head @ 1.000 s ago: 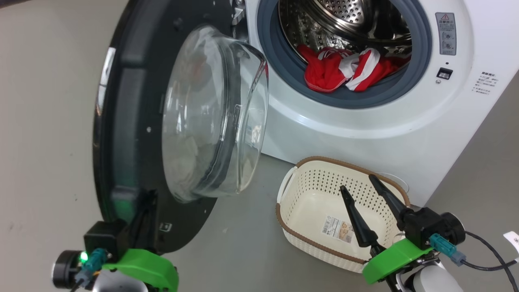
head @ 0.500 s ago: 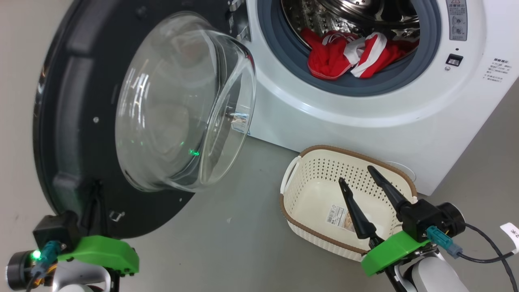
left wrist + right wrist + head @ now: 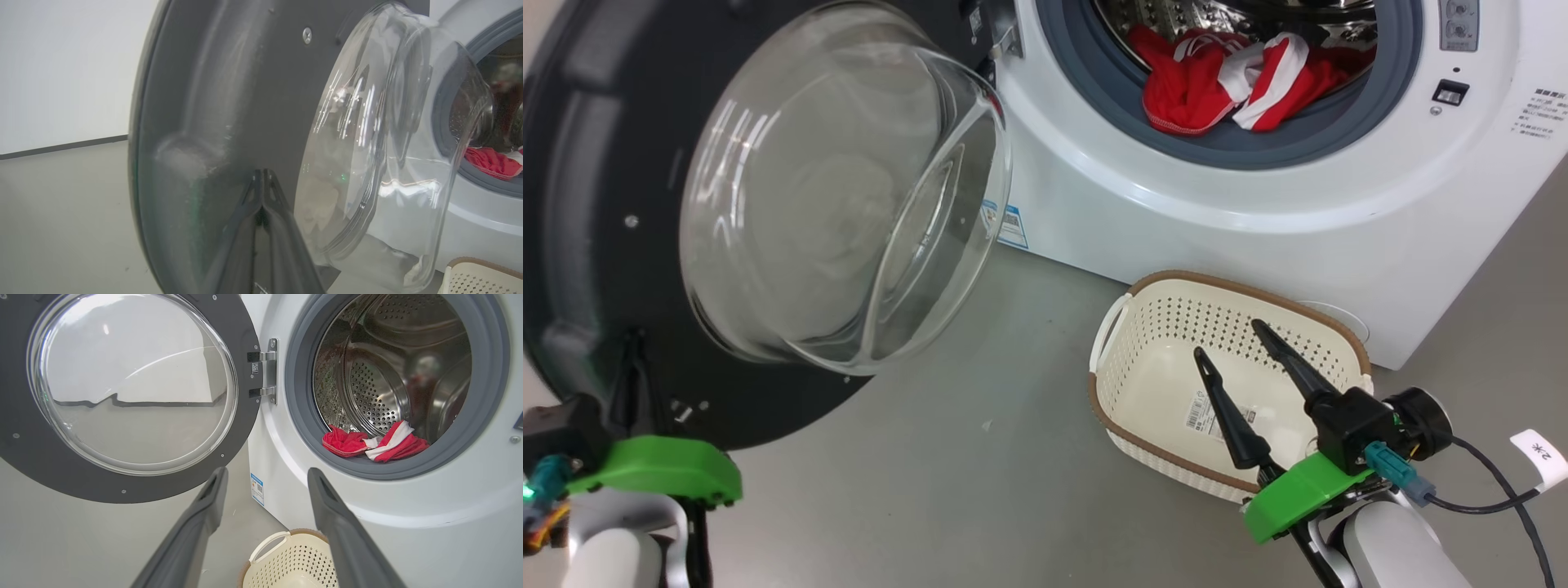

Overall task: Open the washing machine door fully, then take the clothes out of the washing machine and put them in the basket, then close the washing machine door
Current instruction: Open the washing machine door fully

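The washing machine door (image 3: 572, 245) stands swung out to the left, its glass bowl (image 3: 841, 188) bulging toward me. My left gripper (image 3: 629, 347) is shut, tips against the door's inner black face (image 3: 229, 102) near its lower edge; the left wrist view shows the left gripper (image 3: 261, 177) with its fingers pressed together. Red and white clothes (image 3: 1225, 82) lie at the front of the drum of the washing machine (image 3: 1176, 204), resting on the grey ring. The basket (image 3: 1225, 282) sits on the floor before the machine. My right gripper (image 3: 1227, 339) hangs open over it, holding nothing.
Grey floor lies between the door and the basket. The right wrist view shows the steel drum (image 3: 388, 375), the door hinge (image 3: 269, 371), a blue label (image 3: 256, 489) and the basket's handle (image 3: 265, 545). A cable with a white tag (image 3: 1539, 453) trails from my right wrist.
The door has swung further open to the left, with my shut left gripper moving left along with it. The head camera has shifted. My right gripper stays open over the basket.
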